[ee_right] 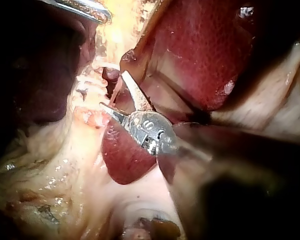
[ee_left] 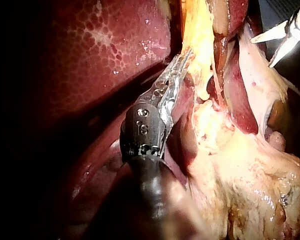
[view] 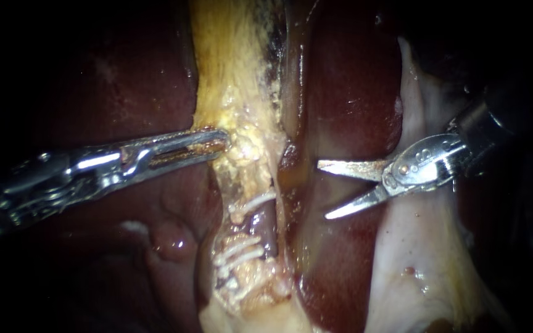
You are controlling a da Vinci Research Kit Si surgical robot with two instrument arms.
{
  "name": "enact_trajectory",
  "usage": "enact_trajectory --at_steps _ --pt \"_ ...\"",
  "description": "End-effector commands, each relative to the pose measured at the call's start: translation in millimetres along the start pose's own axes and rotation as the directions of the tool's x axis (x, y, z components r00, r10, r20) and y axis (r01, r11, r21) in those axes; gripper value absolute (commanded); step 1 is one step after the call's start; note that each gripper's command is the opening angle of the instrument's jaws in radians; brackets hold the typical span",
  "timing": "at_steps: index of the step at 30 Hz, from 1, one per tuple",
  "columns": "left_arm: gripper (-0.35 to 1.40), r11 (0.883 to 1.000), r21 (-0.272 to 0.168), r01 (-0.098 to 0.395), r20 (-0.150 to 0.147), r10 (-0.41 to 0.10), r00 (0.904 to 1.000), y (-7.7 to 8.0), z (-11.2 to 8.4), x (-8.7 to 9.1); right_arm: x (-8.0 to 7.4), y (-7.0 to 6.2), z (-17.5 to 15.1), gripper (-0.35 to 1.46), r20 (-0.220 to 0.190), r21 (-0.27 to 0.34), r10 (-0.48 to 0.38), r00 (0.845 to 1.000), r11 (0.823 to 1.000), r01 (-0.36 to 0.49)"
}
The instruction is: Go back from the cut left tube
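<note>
left instrument [view: 224,143]: closed on yellow tissue [view: 229,74] | right instrument [view: 323,190]: blades spread, empty, near clipped tube [view: 266,229]

No legible text or labels except markings on the instruments

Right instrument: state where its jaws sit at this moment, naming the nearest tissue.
In the endoscope view the right instrument comes in from the right, jaws open and empty over the liver, just right of the clipped tube and apart from it.
</note>
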Motion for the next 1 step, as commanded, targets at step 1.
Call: enact_trajectory --at_steps 1 --pt "-0.35 1.000 0.001 -0.001 0.000 0.001 1.0000 0.0 -0.1 0.0 0.0 0.0 0.0 1.43 0.000 0.000 0.000 1.000 1.000 0.000"
